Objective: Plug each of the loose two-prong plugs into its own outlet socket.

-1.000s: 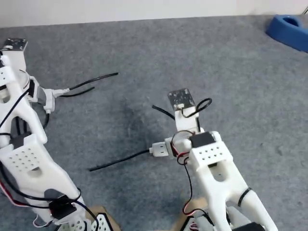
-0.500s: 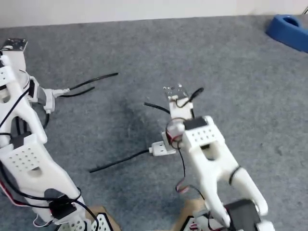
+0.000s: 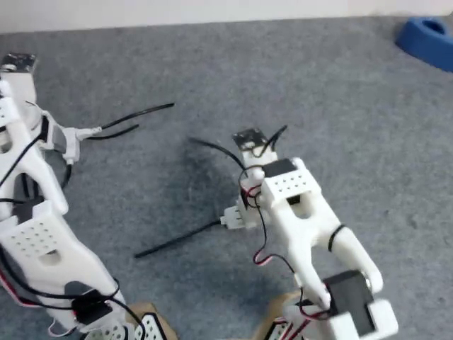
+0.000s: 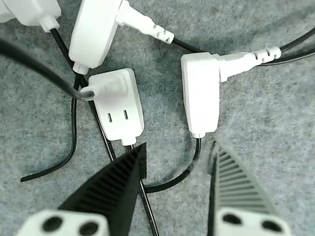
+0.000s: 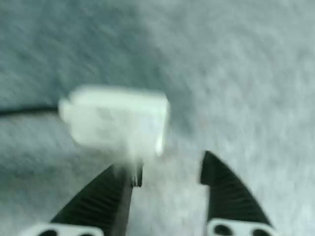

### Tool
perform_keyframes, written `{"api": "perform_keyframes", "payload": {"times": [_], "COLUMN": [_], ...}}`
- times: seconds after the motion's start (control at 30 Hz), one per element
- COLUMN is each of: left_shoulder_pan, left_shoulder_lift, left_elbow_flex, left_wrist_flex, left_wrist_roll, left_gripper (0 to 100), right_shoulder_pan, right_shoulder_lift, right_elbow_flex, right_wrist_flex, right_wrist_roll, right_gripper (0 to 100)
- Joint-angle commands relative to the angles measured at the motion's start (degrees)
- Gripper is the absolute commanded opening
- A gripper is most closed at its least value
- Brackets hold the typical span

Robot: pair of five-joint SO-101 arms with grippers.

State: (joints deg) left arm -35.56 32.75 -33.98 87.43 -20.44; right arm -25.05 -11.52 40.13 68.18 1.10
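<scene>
A white socket block (image 4: 118, 105) with two slots lies face up on the grey carpet, just beyond my left gripper (image 4: 177, 152), which is open and empty. Beside it lies another white socket block with a plug in it, and two more white blocks (image 4: 96, 32) sit farther out. In the high view my left arm (image 3: 42, 234) stands at the left over this cluster (image 3: 88, 132). My right gripper (image 5: 170, 167) is open above the carpet. A blurred white socket block with a black cable lies just beyond one fingertip (image 5: 123, 179). From above, this socket block sits beside my right arm (image 3: 290, 188).
Black cables (image 3: 134, 117) run right from the left cluster, and another cable (image 3: 177, 239) trails from the middle socket block toward the front left. A blue object (image 3: 428, 32) sits at the far right corner. Wooden arm bases (image 3: 152, 322) are at the near edge.
My right arm has shifted slightly, its wrist still beside the middle socket block. The loose black wire near its wrist shifted left. The left arm stayed put.
</scene>
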Motion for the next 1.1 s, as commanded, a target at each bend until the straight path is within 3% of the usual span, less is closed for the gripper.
{"api": "perform_keyframes", "payload": {"times": [0.0, 0.23, 0.43, 0.57, 0.73, 0.87, 1.07], "left_shoulder_pan": [-0.13, -0.22, 0.22, 6.55, 17.1, 24.57, 29.14], "left_shoulder_lift": [-3.74, -3.74, -3.91, -4.09, -6.64, -12.44, -18.68], "left_elbow_flex": [-2.68, -2.51, -2.42, -2.59, -4.26, -4.26, 4.09], "left_wrist_flex": [0.18, 0.44, 0.53, 4.92, 12.04, 12.48, 12.31], "left_wrist_roll": [0.53, 0.53, 0.44, -6.95, -7.12, -2.99, -2.46], "left_gripper": [21, 21, 21, 21, 21, 21, 21], "right_shoulder_pan": [-0.22, 1.1, 7.87, 11.74, 15.25, 11.91, -2.24], "right_shoulder_lift": [-3.65, -4.62, -9.01, -17.63, -17.89, -14.55, -9.89], "right_elbow_flex": [-0.31, -0.75, -2.95, -2.86, -4.44, -9.1, -19.82], "right_wrist_flex": [1.54, 1.36, 1.8, 2.68, 6.81, 8.04, 12.88], "right_wrist_roll": [-0.53, -0.79, -0.53, -0.62, 0.88, 1.58, 1.67], "right_gripper": [22.0, 22.0, 22.0, 22.0, 22.0, 22.0, 22.0]}}
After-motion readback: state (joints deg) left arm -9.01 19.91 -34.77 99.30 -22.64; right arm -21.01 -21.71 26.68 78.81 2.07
